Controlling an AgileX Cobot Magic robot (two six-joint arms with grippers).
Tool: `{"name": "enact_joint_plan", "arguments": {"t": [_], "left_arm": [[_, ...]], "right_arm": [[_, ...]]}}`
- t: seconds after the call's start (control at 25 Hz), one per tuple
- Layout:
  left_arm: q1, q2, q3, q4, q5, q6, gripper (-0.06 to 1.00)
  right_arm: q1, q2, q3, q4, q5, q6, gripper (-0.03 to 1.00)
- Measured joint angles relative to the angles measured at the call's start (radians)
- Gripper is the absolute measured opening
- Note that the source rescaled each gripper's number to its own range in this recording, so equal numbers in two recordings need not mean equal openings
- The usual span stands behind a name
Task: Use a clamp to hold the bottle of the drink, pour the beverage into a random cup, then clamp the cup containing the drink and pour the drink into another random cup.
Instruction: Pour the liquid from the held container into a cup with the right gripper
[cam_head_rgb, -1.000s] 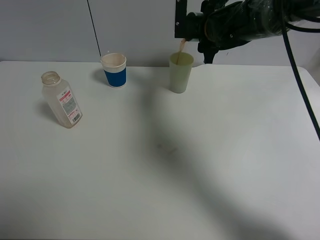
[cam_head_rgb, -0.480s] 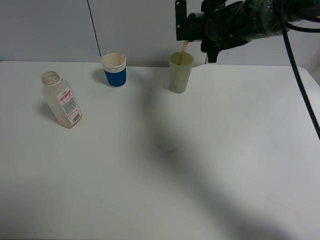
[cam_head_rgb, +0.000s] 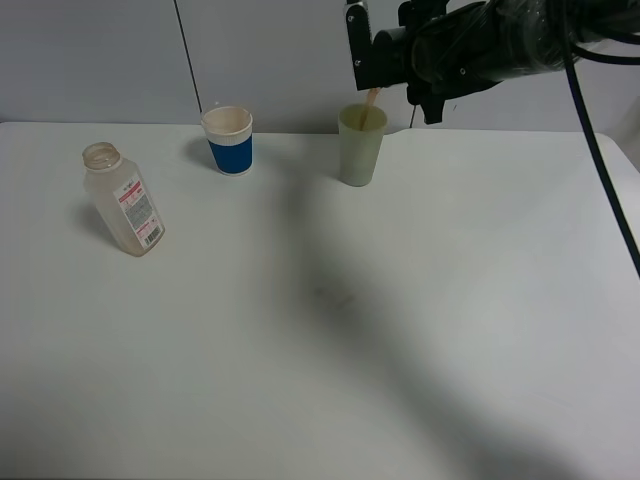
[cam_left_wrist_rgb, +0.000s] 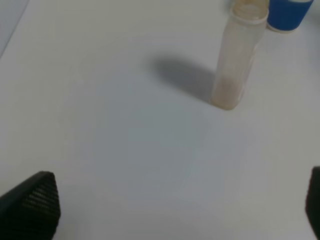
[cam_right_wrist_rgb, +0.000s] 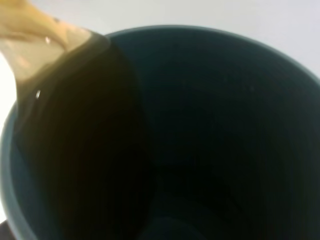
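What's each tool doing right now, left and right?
Left tool: open, holding nothing.
Right tool: closed on the dull teal-green tumbler, tipped, pouring brown tea-coloured liquid toward the tall pale yellow-green cup.

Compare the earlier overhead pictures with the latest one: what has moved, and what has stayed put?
The right arm's gripper has tipped the teal cup further, its rim swinging downward, and the brown tea keeps streaming into the pale green cup. The bottle, the blue-banded cup and the pale green cup have not moved.
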Motion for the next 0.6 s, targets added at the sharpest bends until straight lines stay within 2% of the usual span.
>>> {"name": "enact_joint_plan", "arguments": {"t": [0.12,0.32,0.44,0.52,0.56,0.6], "left_arm": [[0.000,0.000,0.000,0.000,0.000,0.000,1.00],[0.000,0.000,0.000,0.000,0.000,0.000,1.00],[0.000,0.000,0.000,0.000,0.000,0.000,1.00],[0.000,0.000,0.000,0.000,0.000,0.000,1.00],[0.000,0.000,0.000,0.000,0.000,0.000,1.00],[0.000,0.000,0.000,0.000,0.000,0.000,1.00]], "right_arm": [[0.000,0.000,0.000,-0.002,0.000,-0.051,0.01],[0.000,0.000,0.000,-0.003,0.000,-0.028,0.01],[0.000,0.000,0.000,-0.003,0.000,0.088,0.01],[0.000,0.000,0.000,-0.003,0.000,0.208,0.01],[0.000,0.000,0.000,-0.003,0.000,0.208,0.01],[0.000,0.000,0.000,-0.004,0.002,0.267,0.01]]}}
